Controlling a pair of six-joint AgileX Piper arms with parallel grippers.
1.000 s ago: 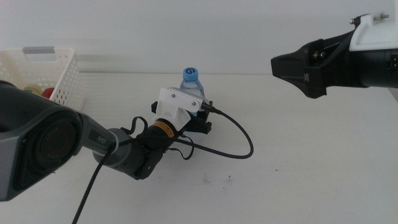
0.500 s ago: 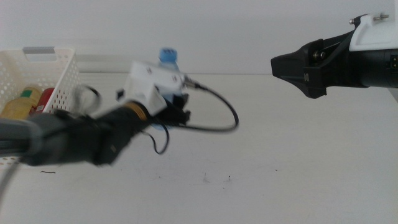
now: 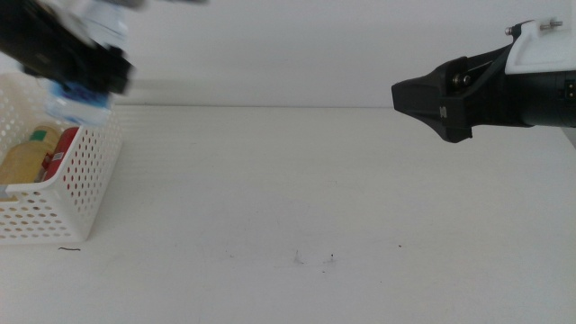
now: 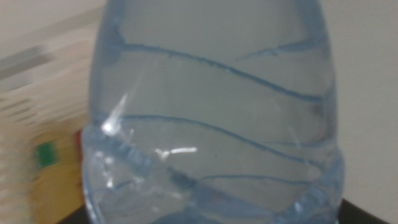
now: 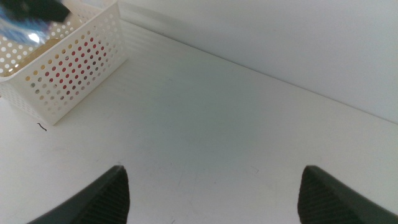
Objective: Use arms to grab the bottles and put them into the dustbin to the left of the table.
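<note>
The large flat white tabletop (image 3: 297, 198) stretches across the middle view, marked only by a few small dark specks (image 3: 312, 259) near its front edge. At its left end stands the white rectangular plastic basket with perforated sides (image 3: 76, 189), the largest object on the surface; the right wrist view shows the same basket (image 5: 74, 65) at the far corner of the table.

Above the basket's back rim hangs the left arm's dark gripper (image 3: 76, 58), blurred, high in the picture's upper left corner. It is closed around the clear water bottle (image 3: 85, 99), whose pale blue body shows just beneath the dark mass and over the basket's opening, not yet inside. In the left wrist view the ribbed transparent bottle (image 4: 211, 118) fills nearly the whole picture, pressed close between the jaws — only a dark sliver of them shows at the lower edge.

The right arm's black gripper with its white casing (image 3: 450, 99) waits in the air at the right of the middle view, well apart from the basket. Its own camera shows the right gripper (image 5: 211, 190) with its two dark jaws spread wide, nothing between them — bare table below.

Inside the basket lie the yellow tea bottle with a green label (image 3: 27, 157) and, just beside it, the slim red can (image 3: 63, 148).
</note>
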